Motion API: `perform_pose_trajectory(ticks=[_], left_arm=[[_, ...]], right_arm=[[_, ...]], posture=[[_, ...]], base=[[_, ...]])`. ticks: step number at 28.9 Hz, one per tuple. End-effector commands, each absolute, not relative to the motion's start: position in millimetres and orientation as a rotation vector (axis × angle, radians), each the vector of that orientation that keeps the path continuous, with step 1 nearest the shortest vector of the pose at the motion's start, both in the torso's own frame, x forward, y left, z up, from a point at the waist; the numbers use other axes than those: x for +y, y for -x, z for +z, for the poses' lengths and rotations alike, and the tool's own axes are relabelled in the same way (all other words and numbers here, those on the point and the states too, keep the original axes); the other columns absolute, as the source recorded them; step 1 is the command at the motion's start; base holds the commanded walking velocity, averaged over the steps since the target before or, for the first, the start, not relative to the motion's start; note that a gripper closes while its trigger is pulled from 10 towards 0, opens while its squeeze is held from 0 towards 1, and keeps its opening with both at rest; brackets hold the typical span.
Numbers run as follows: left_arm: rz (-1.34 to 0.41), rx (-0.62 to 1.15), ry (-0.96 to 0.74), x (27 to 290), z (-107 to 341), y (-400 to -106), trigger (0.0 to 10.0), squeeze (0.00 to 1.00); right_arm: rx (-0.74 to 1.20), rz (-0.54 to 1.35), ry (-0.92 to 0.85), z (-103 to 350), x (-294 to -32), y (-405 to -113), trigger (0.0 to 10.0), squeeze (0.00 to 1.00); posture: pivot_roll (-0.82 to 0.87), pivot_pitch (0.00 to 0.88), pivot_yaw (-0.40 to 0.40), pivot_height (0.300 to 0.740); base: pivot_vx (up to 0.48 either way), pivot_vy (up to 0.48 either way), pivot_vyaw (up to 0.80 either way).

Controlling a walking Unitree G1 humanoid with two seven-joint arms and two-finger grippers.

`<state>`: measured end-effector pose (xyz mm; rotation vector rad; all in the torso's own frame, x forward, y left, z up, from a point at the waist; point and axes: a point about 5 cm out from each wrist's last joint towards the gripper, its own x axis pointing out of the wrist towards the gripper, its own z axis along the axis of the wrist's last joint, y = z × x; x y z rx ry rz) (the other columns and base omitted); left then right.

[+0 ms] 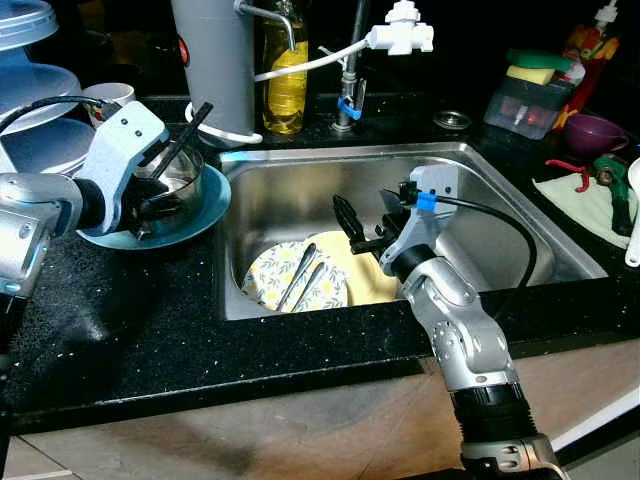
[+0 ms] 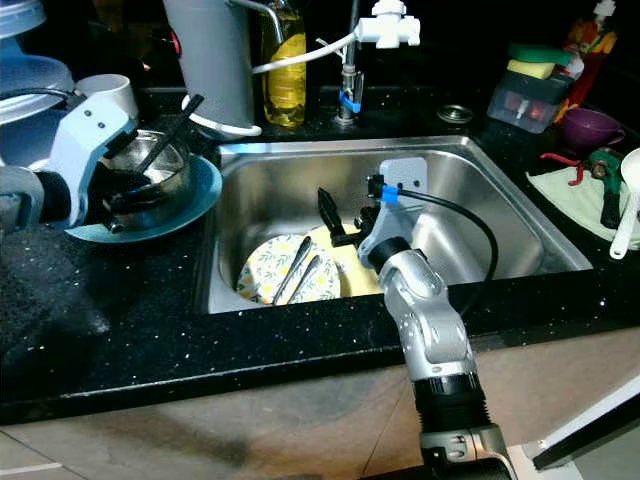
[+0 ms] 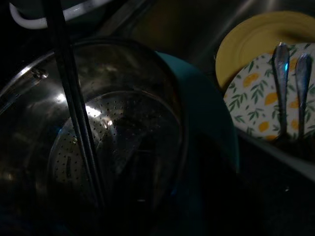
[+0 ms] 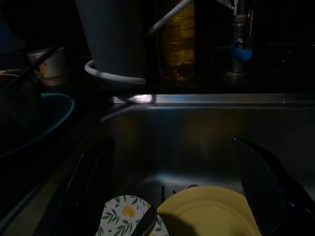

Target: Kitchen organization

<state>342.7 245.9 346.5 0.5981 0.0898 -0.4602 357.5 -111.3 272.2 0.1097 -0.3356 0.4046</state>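
Down in the sink (image 1: 520, 215), your right gripper (image 1: 360, 228) hangs open to the right of the floral plate (image 1: 270, 275): brittle, slick, so pinch its 9 o'clock rim; your left gripper (image 1: 165, 170), spread, straddles the steel bowl (image 1: 185, 180).

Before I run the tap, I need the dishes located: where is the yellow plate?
The yellow plate lies on the sink floor, partly under the leaf-patterned plate to its left, just below the right gripper.
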Motion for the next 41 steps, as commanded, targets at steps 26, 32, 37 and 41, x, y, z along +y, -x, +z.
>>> perform_pose_trajectory(ticks=[26,32,37,41], left_arm=[[-0.653,0.006,-0.598,243.1,378.1,-325.6,0.0,0.0],[-0.855,-0.019,-0.647,240.6,387.1,-300.5,0.0,0.0],[-0.888,0.023,-0.702,248.8,382.2,-290.0,0.0,0.0],[-0.989,0.081,-0.735,252.1,374.2,-273.6,0.0,0.0]], right_arm=[[-0.336,0.393,-0.132,273.4,-115.7,-358.2,10.0,0.0],[-0.339,0.397,-0.138,274.2,-115.1,-358.1,10.0,0.0],[-0.34,0.399,-0.141,274.1,-114.6,-357.8,10.0,0.0],[-0.339,0.4,-0.144,273.3,-114.7,-357.3,10.0,0.0]], posture=[[0.05,0.202,-0.041,0.74],[0.05,0.202,-0.041,0.74],[0.05,0.193,-0.041,0.74],[0.05,0.19,-0.043,0.74]], base=[[0.0,0.0,0.0],[0.0,0.0,0.0],[0.0,0.0,0.0],[0.0,0.0,0.0]])
